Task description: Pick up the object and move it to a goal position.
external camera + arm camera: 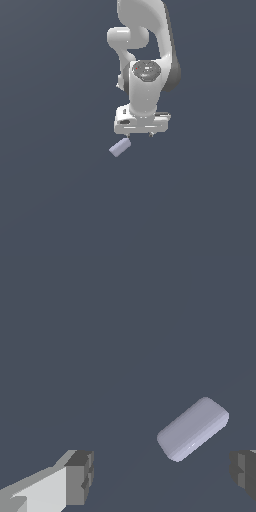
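Note:
The object is a small pale lavender-blue oblong block (120, 147) lying tilted on the dark grey floor, just below the white gripper's left end in the exterior view. In the wrist view the block (193, 428) lies diagonally, ahead of the fingers and closer to one of them. My gripper (139, 134) hangs above the floor, open and empty, its fingertips spread wide. Both grey finger pads (80, 477) show in the wrist view with nothing between them; the block is apart from both.
The white arm (145, 60) rises above the gripper toward the top of the exterior view. The plain dark grey floor (50, 190) surrounds everything; no other objects or goal marker show.

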`<action>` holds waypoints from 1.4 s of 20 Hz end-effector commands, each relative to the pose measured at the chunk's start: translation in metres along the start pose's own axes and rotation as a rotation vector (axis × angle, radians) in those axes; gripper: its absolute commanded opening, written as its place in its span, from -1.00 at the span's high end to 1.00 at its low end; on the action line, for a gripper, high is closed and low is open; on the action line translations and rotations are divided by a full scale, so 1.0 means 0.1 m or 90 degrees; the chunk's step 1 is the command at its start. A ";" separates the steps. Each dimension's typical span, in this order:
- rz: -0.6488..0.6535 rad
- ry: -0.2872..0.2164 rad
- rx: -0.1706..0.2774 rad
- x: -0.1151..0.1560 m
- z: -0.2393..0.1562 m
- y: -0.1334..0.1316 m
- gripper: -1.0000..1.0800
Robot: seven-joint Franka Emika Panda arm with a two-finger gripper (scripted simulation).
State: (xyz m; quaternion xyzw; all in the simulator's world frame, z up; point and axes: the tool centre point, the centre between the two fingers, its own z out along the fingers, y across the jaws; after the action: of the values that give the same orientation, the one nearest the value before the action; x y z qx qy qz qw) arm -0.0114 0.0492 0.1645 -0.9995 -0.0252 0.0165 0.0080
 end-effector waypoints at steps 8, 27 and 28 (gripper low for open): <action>0.020 0.005 -0.015 0.02 -0.08 0.19 -0.92; 0.126 0.009 -0.011 -0.02 0.12 0.35 -0.92; 0.141 0.009 -0.010 -0.03 0.15 0.37 -0.92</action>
State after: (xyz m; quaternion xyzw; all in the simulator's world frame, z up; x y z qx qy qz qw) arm -0.0116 0.0146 0.1538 -0.9976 0.0684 0.0100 -0.0026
